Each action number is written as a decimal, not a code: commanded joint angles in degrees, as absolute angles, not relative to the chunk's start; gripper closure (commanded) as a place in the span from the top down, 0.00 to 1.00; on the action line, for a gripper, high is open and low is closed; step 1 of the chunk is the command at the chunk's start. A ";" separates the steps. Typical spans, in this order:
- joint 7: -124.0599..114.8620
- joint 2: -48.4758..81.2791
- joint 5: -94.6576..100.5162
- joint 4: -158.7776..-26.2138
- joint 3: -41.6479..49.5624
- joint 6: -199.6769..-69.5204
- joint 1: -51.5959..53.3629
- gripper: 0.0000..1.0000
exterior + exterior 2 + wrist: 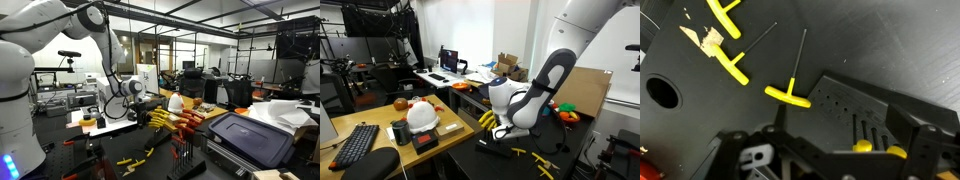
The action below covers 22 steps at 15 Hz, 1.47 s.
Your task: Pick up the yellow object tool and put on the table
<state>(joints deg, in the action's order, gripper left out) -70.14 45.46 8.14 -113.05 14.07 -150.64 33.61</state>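
Three yellow T-handled tools lie on the black table in the wrist view: one (788, 96) just left of a black holder block (845, 105), another (732, 66) further left, a third (722, 16) at the top. Several more yellow handles (862, 147) stick out of the holder. My gripper (850, 128) hangs open over the holder with nothing between its fingers. In both exterior views the gripper (140, 108) (492, 138) is low above the table, with loose yellow tools (127, 160) (521, 152) lying nearby.
A rack of red-handled screwdrivers (180, 125) and a dark lidded bin (245, 135) stand beside the work spot. A white helmet (422, 117) and a keyboard (358, 143) sit on a side desk. The table has a round hole (662, 92).
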 commanded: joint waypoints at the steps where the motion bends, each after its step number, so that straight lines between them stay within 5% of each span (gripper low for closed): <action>1: -69.96 43.63 9.33 -112.79 12.82 -146.39 31.98 1.00; 22: -71.05 45.24 10.19 -109.36 11.79 -144.61 29.11 1.00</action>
<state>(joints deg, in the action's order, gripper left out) -70.15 45.47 8.77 -110.40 12.73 -146.62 30.38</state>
